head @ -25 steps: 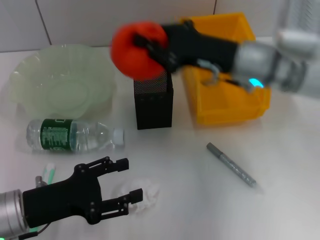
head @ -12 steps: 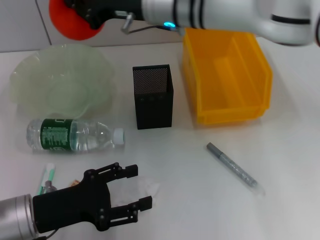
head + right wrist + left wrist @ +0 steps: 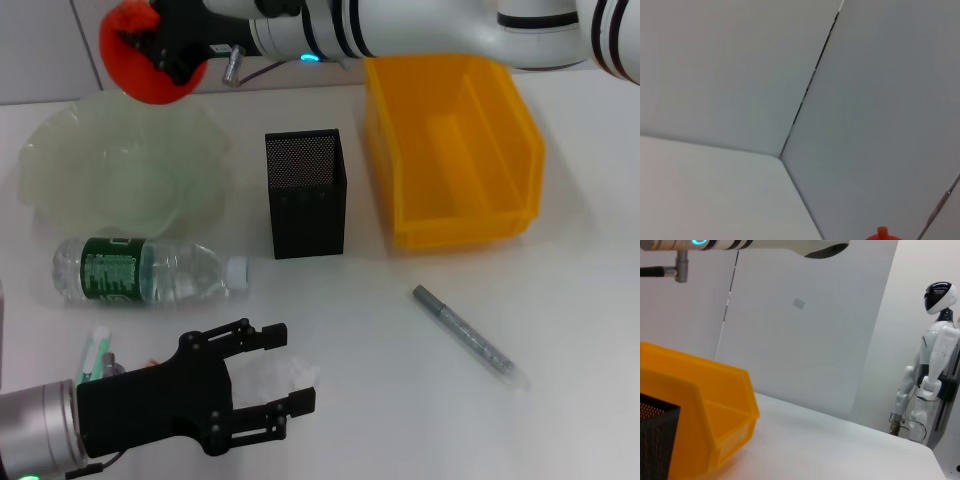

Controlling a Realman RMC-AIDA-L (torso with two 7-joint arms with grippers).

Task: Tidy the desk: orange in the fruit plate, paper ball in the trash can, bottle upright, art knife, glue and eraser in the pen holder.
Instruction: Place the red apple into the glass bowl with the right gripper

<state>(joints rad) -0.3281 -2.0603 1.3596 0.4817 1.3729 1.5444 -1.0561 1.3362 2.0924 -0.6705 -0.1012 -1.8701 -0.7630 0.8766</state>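
Observation:
My right gripper (image 3: 150,45) is shut on the orange (image 3: 137,68), held in the air above the far edge of the pale green fruit plate (image 3: 60,150). A sliver of the orange (image 3: 883,235) shows in the right wrist view. My left gripper (image 3: 268,378) is open low at the front, its fingers above the white paper ball (image 3: 285,378). The bottle (image 3: 150,271) lies on its side in front of the plate. The black mesh pen holder (image 3: 306,193) stands at the centre. A grey art knife (image 3: 463,329) lies to the right. A green-and-white glue stick (image 3: 95,352) lies by my left arm. No eraser shows.
A yellow bin (image 3: 450,150) stands right of the pen holder, also seen as the yellow bin (image 3: 700,410) in the left wrist view. A white humanoid robot (image 3: 927,375) stands off the table's far side.
The right arm carried the orange from above the pen holder leftward to above the plate's far edge. The left gripper moved slightly right above the paper ball.

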